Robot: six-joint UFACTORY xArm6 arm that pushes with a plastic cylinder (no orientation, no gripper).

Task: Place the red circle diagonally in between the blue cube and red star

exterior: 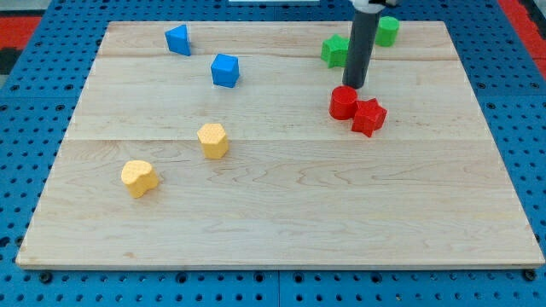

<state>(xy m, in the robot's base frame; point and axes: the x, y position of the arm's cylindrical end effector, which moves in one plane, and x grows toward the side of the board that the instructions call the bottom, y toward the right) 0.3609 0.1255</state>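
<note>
Camera view, wooden board (pixel 281 222) on blue pegboard. Dark rod descending from the view's top edge, right of centre; no gripper fitted, so nothing to open or close, nothing held. My tip (pixel 354 86) resting just above the red circle (pixel 343 102), at its upper right edge, touching or very nearly so; cannot tell which. Red circle right of centre, touching the red star (pixel 368 117) on its lower right. Blue cube (pixel 225 70) well apart to the view's left, slightly higher. Second blue block (pixel 177 39), wedge-like, near the top left. Green block (pixel 334 50) just left of the rod; another green block (pixel 387 31) just right of it at the top. Yellow block (pixel 212 140) left of centre; yellow block (pixel 138 177) lower left.
</note>
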